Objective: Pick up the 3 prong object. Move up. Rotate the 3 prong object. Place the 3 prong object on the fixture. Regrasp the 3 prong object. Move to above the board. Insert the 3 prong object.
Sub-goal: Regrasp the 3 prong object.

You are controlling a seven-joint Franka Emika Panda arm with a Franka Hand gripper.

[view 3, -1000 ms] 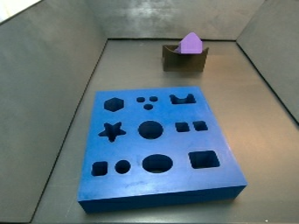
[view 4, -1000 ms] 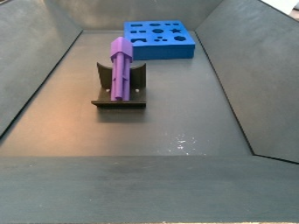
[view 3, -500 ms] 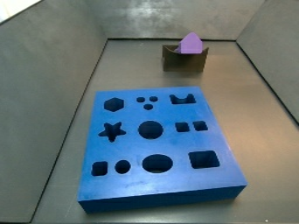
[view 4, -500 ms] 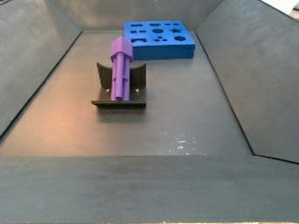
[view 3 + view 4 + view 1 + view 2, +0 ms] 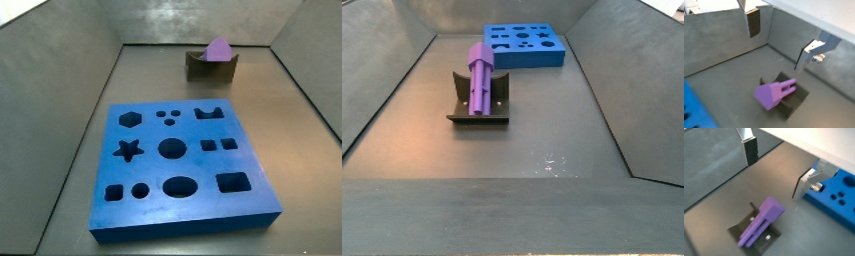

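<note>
One purple peg (image 5: 480, 72) lies on the fixture (image 5: 478, 108); above it the end effector (image 5: 775, 165) hangs spread, empty. Stiff, light plastic, likely best pinched across its head.

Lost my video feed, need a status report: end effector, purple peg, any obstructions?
End effector open, empty, above the fixture. 3 prong object resting on fixture, untouched. Board apart, nothing in the way.
</note>
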